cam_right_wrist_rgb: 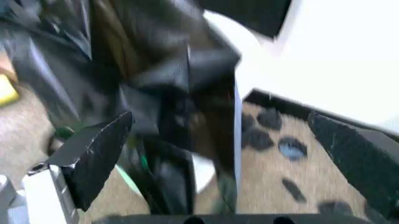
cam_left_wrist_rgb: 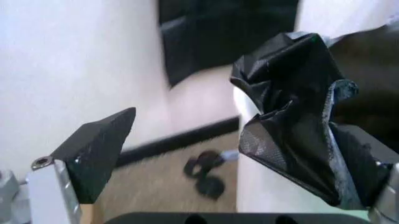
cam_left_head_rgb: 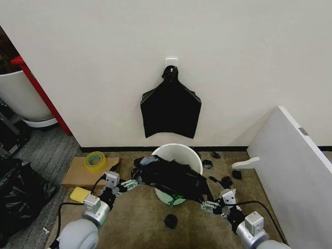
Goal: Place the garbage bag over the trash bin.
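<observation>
1. Left gripper [cam_left_head_rgb: 129,182] seen at lower left of the head view, at the left edge of the garbage bag [cam_left_head_rgb: 171,176]. In the left wrist view, jaws spread wide; one finger [cam_left_wrist_rgb: 96,156] bare and clear of the plastic, the other finger [cam_left_wrist_rgb: 365,161] with a crinkled fold of the bag [cam_left_wrist_rgb: 293,116] draped against it. Not pinched between the two.
2. Right gripper [cam_left_head_rgb: 208,205] seen at lower right of the head view, at the lower right corner of the bag. In the right wrist view, jaws also spread wide, fingers [cam_right_wrist_rgb: 93,156] well apart, black plastic [cam_right_wrist_rgb: 168,93] hanging in the gap between them. Contact with either finger: cannot tell, view blurred.
3. Garbage bag lay bunched across the front part of the trash bin [cam_left_head_rgb: 184,154], stretched from one gripper to the other, covering the near rim. Far rim of the bin left bare and white; mouth partly exposed behind the bag.
4. Trash bin stood upright on brown carpet [cam_left_head_rgb: 140,218], low centre of the head view, close to the wall.
5. Small black scraps [cam_left_head_rgb: 170,221] scattered on the carpet in front of and to the right of the bin.
6. Yellow tape roll [cam_left_head_rgb: 95,161] on a cardboard sheet [cam_left_head_rgb: 78,174], left of the bin.
7. Flat bundle of black bags [cam_left_head_rgb: 170,108] hung on the white wall, above and behind the bin, centre of the frame.
</observation>
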Robot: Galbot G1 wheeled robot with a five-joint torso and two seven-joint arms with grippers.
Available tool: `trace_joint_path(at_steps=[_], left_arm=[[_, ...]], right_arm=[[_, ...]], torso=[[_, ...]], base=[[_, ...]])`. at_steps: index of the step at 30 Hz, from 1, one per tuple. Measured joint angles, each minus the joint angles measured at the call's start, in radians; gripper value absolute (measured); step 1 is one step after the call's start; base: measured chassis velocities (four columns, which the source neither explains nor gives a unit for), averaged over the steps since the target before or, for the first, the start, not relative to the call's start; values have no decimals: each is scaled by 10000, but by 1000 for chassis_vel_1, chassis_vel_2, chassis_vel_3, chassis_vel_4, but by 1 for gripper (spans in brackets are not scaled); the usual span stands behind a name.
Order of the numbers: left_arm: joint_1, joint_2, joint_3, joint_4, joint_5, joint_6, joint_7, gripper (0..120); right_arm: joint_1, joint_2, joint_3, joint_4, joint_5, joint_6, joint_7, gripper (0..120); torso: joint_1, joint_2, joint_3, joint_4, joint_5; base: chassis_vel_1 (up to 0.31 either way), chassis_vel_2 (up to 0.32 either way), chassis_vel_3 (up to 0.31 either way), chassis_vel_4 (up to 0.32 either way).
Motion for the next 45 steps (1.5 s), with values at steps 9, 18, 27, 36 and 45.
trace_joint_path(at_steps=[9, 18, 27, 36, 45], left_arm=[[-377, 288, -158, 1161, -700, -2197, 2970, 100], [-712, 444, -193, 1821, -2637, -2763, 4309, 100], [-986, 89, 145, 1865, -5235, -1643, 4291, 100], [-1067, 110, 45, 2229, -3670, -1934, 4263, 100], [-1228, -125, 272, 2526, -1733, -2719, 4214, 100]], right_arm=[[-225, 67, 98, 282, -143, 905, -387, 100], [-348, 186, 156, 455, -238, 1119, -303, 100], [-275, 240, 89, 419, -104, 1177, -228, 100], [-231, -90, 215, 828, 883, 1819, -1304, 100], [941, -662, -382, 2207, 3189, -265, -373, 100]], torso=[[0, 0, 0, 1, -1], [0, 0, 0, 1, 3], [0, 0, 0, 1, 2], [0, 0, 0, 1, 1], [0, 0, 0, -2, 2]], base=[[0, 0, 0, 0], [0, 0, 0, 0], [0, 0, 0, 0], [0, 0, 0, 0], [0, 0, 0, 0]])
